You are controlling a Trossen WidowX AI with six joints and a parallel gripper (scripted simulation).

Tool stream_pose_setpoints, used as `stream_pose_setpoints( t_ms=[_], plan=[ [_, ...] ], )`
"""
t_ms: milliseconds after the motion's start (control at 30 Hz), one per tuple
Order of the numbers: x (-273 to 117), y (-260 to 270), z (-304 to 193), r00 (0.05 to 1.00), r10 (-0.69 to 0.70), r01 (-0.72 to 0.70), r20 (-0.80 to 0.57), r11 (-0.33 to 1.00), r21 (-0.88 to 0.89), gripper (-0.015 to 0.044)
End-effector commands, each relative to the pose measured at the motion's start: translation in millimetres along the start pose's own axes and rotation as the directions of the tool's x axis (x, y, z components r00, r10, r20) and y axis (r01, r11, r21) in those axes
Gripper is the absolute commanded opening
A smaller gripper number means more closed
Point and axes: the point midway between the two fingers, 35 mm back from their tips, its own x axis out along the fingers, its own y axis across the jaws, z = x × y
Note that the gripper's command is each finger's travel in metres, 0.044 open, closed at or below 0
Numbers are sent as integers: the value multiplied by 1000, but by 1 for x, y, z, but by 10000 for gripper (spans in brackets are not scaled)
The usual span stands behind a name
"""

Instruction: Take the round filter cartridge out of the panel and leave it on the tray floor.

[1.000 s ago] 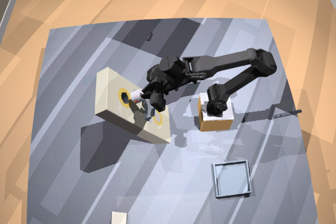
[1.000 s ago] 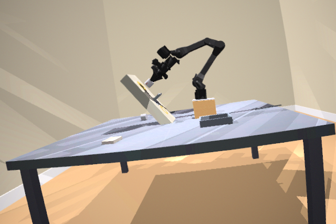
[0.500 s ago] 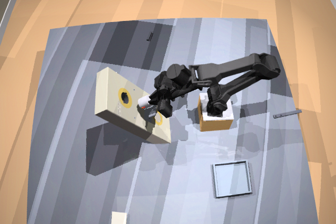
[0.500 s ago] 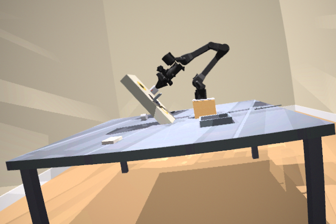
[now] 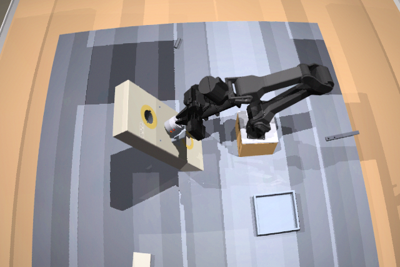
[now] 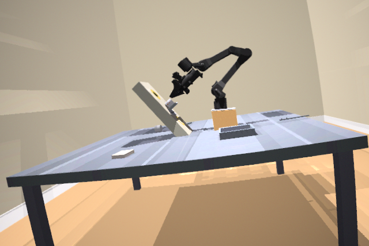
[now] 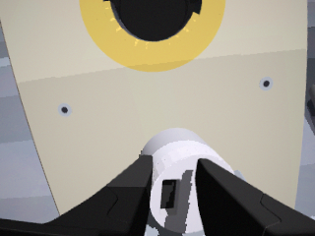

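Observation:
The white filter cartridge (image 5: 172, 126) (image 6: 169, 104) (image 7: 169, 148) is out of the panel's dark socket (image 5: 148, 116) (image 7: 155, 17) and stands out from the sloping face of the cream panel (image 5: 130, 112) (image 6: 154, 110) (image 7: 98, 143), below that socket. My gripper (image 5: 178, 120) (image 6: 170, 97) (image 7: 173, 167) is slightly open at the cartridge's outer face. One slot shows with no fingertip in it; the other is not clearly visible. I cannot tell whether a finger touches the cartridge. The low-walled tray (image 5: 255, 217) (image 6: 237, 135) holds nothing visible.
A pale handle (image 6: 174, 105) on the panel is close beside the cartridge. A yellow ring (image 5: 191, 144) marks the panel's lower part. The arm stands on an orange block (image 5: 256, 149) (image 6: 225, 119). A pale slab (image 5: 141, 259) (image 6: 123, 154) and a dark bar (image 5: 341, 136) (image 6: 293, 117) lie farther out.

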Motion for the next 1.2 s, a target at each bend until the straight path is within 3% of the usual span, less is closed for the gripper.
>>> stream_pose_setpoints(
  t_ms=[0,267,433,767,800,900,1067,1167],
  plan=[
    [1,-1,-5,1000,0,0,8,1000,6,93],
    [-8,14,65,1000,0,0,10,1000,6,93],
    [-9,15,71,1000,0,0,10,1000,6,93],
    [-56,28,133,1000,6,-6,26,1000,2,356],
    [-56,28,133,1000,6,-6,26,1000,2,382],
    [-44,24,111,998,-12,10,-55,999,-39,305],
    [-17,6,31,942,-72,14,-329,985,-175,305],
    [-13,1,8,911,-88,2,-404,978,-209,305]
  ],
)
